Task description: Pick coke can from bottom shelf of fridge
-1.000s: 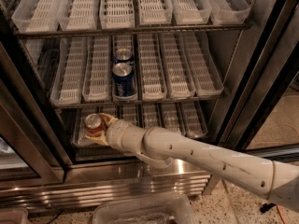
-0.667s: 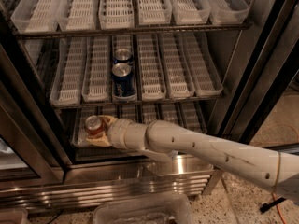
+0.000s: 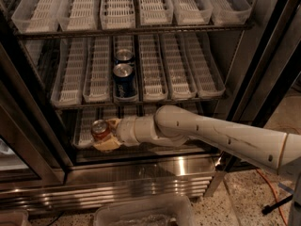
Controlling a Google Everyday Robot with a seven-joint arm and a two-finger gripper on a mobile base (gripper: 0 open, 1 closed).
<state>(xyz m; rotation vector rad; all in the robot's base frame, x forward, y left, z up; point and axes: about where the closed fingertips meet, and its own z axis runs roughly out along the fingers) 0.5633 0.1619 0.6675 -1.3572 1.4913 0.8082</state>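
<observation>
The coke can (image 3: 100,129), red-brown with a silver top, stands upright at the front left of the bottom shelf (image 3: 86,125) of the fridge (image 3: 141,172). My white arm reaches in from the right. My gripper (image 3: 101,135) is shut on the can, one tan finger (image 3: 113,123) behind it and the other (image 3: 107,145) in front and below. The can looks slightly off the lane tray, near the shelf's front edge.
Two blue cans (image 3: 123,79) stand one behind the other on the middle shelf, just above my wrist. The dark door frame (image 3: 28,126) is close on the left. A clear plastic bin (image 3: 141,213) sits on the floor below. An orange cable (image 3: 269,188) runs at right.
The can and gripper have shifted together a little right and towards the shelf front. The arm's elbow has swung up and further in under the middle shelf.
</observation>
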